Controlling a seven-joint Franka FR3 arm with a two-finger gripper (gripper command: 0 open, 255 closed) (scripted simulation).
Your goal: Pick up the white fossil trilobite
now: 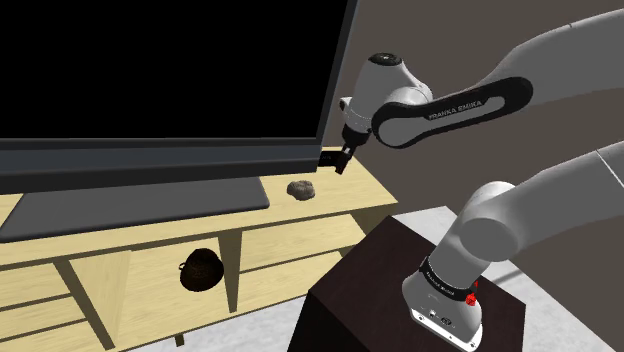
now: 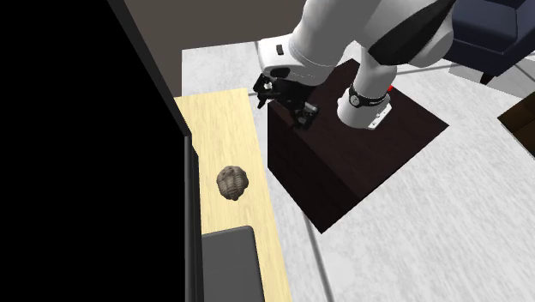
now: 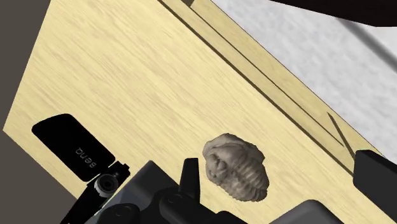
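Tool (image 2: 284, 105), jaws apart, poised over the pale wooden desk (image 2: 214, 129); the grey-brown fossil trilobite (image 2: 231, 182) lies on the desk below and ahead of the tool, untouched.

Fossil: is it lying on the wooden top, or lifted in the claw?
Lying on the top: the fossil rests on pale wood, the claw apart from it.

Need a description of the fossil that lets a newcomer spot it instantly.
Find the big black TV on the pale wooden stand. On the stand's top, just past the TV's base, lies the trilobite fossil. It is a grey-brown, ribbed, oval lump, unlike the darker round object on the shelf below.
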